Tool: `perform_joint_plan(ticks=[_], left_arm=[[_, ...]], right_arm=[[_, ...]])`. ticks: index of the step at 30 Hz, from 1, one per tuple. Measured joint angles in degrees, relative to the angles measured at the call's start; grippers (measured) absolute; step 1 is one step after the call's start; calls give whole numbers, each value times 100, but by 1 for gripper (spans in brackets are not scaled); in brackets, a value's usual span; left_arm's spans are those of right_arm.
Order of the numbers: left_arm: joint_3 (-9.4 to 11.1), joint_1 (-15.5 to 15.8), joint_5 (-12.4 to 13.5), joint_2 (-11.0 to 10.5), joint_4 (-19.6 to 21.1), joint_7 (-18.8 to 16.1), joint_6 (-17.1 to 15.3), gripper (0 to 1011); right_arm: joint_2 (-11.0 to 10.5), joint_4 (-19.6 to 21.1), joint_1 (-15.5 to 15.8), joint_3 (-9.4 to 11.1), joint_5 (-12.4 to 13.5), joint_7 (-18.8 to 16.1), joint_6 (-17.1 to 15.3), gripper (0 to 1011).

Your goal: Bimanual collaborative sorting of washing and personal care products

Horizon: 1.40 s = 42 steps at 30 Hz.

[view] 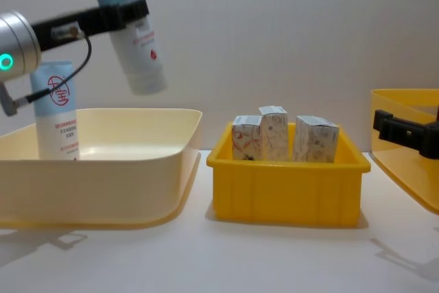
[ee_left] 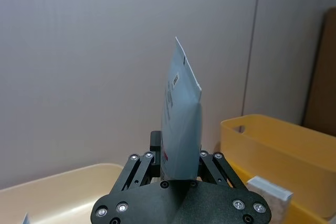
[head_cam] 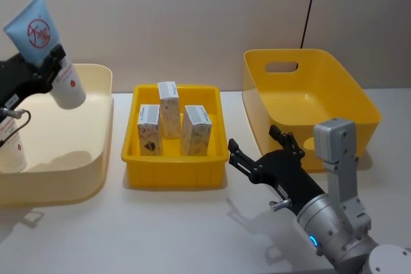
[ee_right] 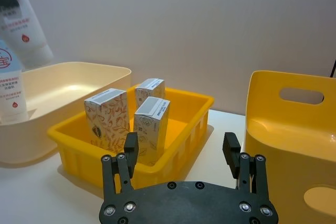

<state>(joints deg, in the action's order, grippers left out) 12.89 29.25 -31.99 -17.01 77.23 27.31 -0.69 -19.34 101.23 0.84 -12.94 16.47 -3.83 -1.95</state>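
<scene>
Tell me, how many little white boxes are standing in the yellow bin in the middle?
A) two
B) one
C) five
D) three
D: three white cartons stand in the middle yellow bin: a left one, a back one and a right one. The left gripper holds a pale-blue tube up above the cream bin; the right gripper is open beside the middle bin's right end.

Table [head_cam: 160, 235]: white, soft shadows.
Wall [head_cam: 192, 11]: plain grey-beige, rising behind the table.
Seam [head_cam: 311, 4]: thin, dark, down the wall above the table's far right.
</scene>
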Motion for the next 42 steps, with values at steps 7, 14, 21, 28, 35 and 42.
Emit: perform_joint_plan(ticks=[7,14,21,28,35,42], left_arm=[[-18,69,-336,-88,135,529,3,301],[47,131,-638,-135,209,1036,-43,301],[200,184,-872,-140,220,1486,-136,301],[445,240,-1019,-119,153,1920,-241,301],[848,324,-1016,-3,-73,2300,-293,301],[1121,362,-941,81,-236,2465,-293,301]], right_arm=[[0,0,0,0,0,0,0,1001],[0,0,0,0,0,0,0,1001],[0,0,0,0,0,0,0,1001],[0,0,0,0,0,0,0,1001],[0,0,0,0,0,0,0,1001],[0,0,0,0,0,0,0,1001]])
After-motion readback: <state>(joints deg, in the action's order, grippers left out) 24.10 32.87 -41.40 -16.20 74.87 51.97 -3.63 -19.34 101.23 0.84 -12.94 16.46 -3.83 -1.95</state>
